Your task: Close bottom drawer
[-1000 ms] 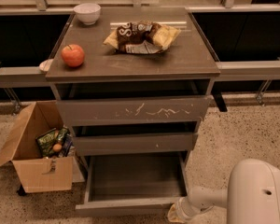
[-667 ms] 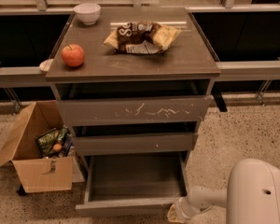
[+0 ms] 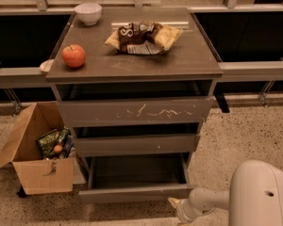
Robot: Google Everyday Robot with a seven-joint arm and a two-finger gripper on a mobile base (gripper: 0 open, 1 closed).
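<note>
Terrazzo floor point(image 3: 247, 135); apple point(image 3: 73, 55) on cabinet top point(image 3: 188, 60); hand point(image 3: 178, 206), grip unclear, beside bottom drawer point(image 3: 137, 192).

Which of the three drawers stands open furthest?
The bottom drawer, narrow plain front, inside exposed; the scratched top drawer and middle drawer barely project. The gripper is by its right corner.

The arm point(image 3: 212, 200) is smooth and off-white. A big rounded housing point(image 3: 260, 194) carries one small dark hole point(image 3: 266, 192) and narrows to a slim tube with a bulbous wrist. The gripper point(image 3: 175, 204), tinged tan at its tip, sits low in the view, right of centre.
</note>
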